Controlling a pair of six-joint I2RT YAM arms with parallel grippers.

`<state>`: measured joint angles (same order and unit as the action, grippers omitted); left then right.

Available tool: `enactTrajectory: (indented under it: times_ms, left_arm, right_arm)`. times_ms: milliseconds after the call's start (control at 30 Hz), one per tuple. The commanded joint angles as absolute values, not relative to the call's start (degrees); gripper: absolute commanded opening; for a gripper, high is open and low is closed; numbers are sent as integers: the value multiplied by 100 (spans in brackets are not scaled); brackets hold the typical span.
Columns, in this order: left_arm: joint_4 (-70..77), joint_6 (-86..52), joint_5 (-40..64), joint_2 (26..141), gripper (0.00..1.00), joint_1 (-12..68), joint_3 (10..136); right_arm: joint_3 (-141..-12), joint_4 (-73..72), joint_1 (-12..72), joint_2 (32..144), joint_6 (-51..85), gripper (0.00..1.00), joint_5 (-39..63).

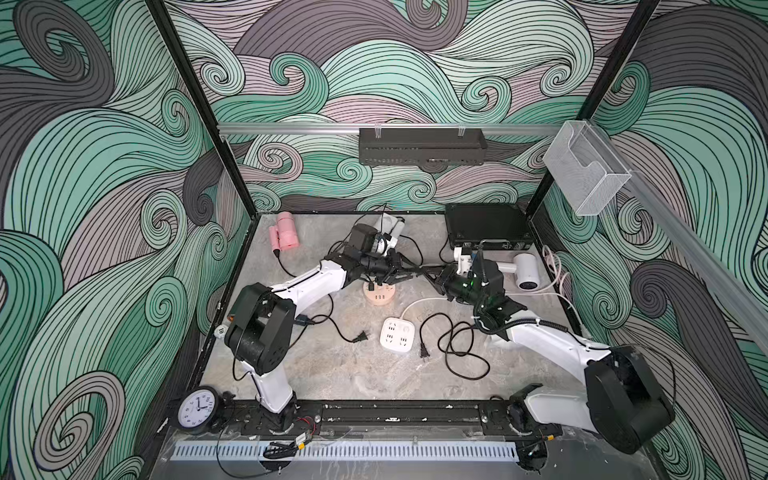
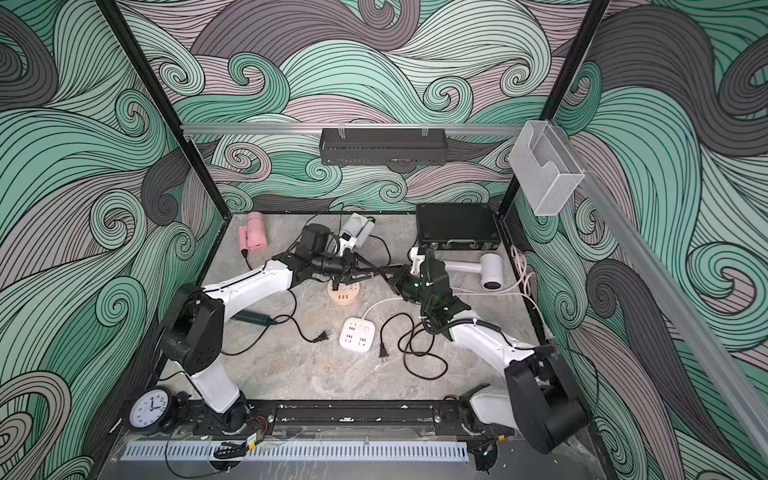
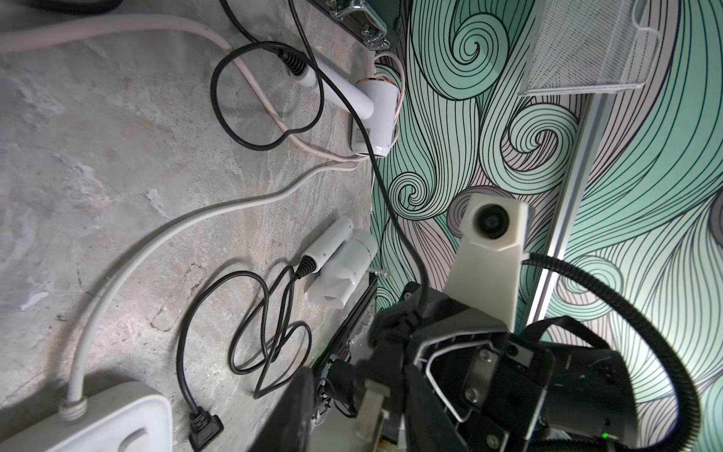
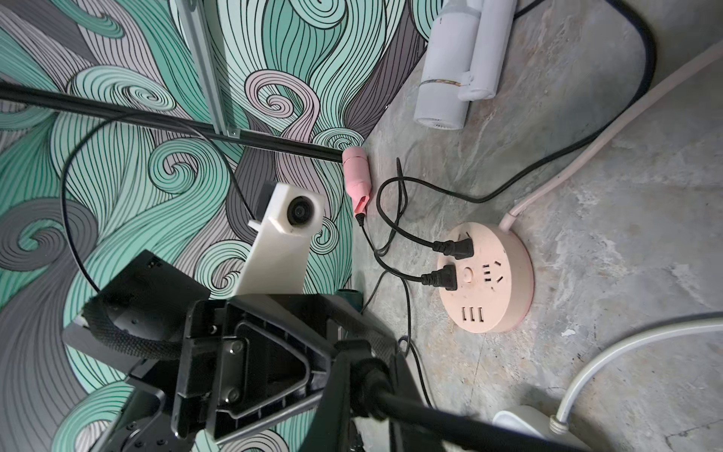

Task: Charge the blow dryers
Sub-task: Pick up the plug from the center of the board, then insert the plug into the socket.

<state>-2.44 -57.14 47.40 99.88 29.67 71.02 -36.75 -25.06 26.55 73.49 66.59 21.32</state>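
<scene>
Near peach hub [image 1: 377,296], right claw [image 1: 428,274] clamped on black cord [image 4: 430,416], left claw [image 1: 401,270] state unclear, dryer label [image 3: 357,135] unreadable

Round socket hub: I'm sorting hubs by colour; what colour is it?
Round socket hub: peach-pink, best seen in the right wrist view.

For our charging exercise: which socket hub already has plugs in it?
The round peach hub: two black plugs sit in it; the square white hub holds none.

Teal, grey and mauve wave-patterned walls [image 1: 415,62] are enclosing a grey marbled table [image 1: 353,365]; a black perforated metal shelf [image 1: 422,146] is hanging on an aluminium rail [image 1: 291,129]
</scene>
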Motion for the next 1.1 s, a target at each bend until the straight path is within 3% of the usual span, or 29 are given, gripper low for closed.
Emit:
enactTrajectory:
  times_ms: [0,233,433,733,1067]
  left_arm:
    - [-985,-5185,4783,9727,43,2702,7403]
    - [-2483,-4224,4455,9105,43,2137,7551]
    - [-3568,-3558,3779,8455,43,1904,7450]
    - [-3399,-3585,3907,7561,43,1418,6319]
    - [-3271,-3520,4293,7180,43,911,5669]
  right_arm:
    - [-3888,-2011,2664,7191,6213,5,1925]
    - [-4850,-273,3129,7389,4774,2,1053]
    - [-5556,198,3899,8144,4246,1,39]
    - [-6647,778,4647,9601,3661,0,-1006]
    - [-7646,1516,4676,10686,3225,0,-1471]
